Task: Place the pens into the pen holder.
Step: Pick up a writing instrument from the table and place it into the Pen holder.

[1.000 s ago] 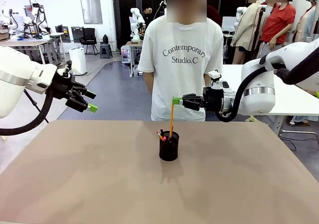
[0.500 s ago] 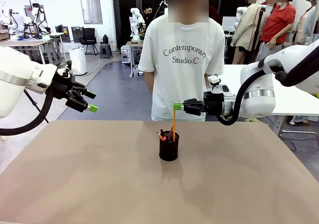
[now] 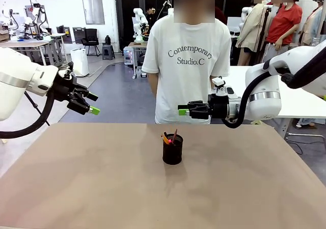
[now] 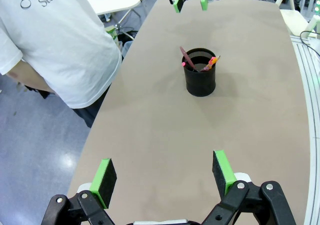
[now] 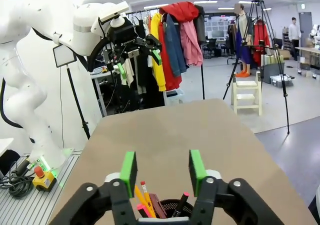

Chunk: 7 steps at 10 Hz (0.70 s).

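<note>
Black metal-mesh cylindrical pen holder (image 3: 172,153) stands upright mid-table, all five pens inside, tops leaning on the rim, among them reddish-brown stick (image 4: 183,56), black pen with a red end (image 5: 181,201), yellow-orange pencil-like one (image 4: 212,62). Looks like the task is done, nothing loose on the brown table (image 3: 91,188).

Handling guess: pens are light, stiff, smooth, so they'd slip or pivot in a loose pinch; best taken mid-shaft or near the top, kept vertical. Holder is light too and would tip or slide if a pen jams the rim.

Right gripper (image 3: 180,109) hovers just above and behind the holder, green pads (image 5: 128,168) parted, nothing between them; its wrist view looks level out over the pen tops. Left gripper (image 3: 93,103) sits well off to the left, above the table edge, jaws spread wide, empty. Person in a white T-shirt (image 3: 191,61) stands at the far side, hands off.
</note>
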Each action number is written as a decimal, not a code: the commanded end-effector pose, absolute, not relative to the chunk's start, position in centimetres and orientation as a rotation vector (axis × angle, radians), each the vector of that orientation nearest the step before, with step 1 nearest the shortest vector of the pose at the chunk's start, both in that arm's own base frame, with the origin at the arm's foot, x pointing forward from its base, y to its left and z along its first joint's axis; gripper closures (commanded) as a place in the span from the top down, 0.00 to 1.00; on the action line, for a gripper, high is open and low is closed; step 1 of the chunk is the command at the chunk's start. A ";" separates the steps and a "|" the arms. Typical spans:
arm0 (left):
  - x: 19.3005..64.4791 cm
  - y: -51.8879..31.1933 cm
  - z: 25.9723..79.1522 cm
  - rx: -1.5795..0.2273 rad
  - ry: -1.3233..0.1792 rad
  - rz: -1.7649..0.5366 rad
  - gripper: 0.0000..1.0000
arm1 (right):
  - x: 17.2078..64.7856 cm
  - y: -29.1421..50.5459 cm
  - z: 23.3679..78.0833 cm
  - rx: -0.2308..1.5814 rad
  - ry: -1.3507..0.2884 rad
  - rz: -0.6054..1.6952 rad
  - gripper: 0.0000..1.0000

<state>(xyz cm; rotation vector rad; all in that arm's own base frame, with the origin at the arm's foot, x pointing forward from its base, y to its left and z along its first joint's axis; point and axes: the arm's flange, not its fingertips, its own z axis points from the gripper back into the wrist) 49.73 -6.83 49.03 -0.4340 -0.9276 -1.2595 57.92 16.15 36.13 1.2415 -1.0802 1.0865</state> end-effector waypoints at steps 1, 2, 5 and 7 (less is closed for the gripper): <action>49.7 -6.5 49.2 -0.446 -0.925 -1.263 1.00 | 58.0 16.2 36.9 1.220 -1.064 1.105 1.00; 49.7 -6.5 49.2 -0.446 -0.925 -1.263 1.00 | 58.0 16.1 36.9 1.219 -1.066 1.106 1.00; 49.7 -6.5 49.2 -0.446 -0.925 -1.263 1.00 | 58.0 16.2 36.9 1.227 -1.058 1.109 1.00; 49.7 -6.5 49.2 -0.446 -0.925 -1.263 1.00 | 58.1 16.3 37.0 1.228 -1.056 1.114 1.00</action>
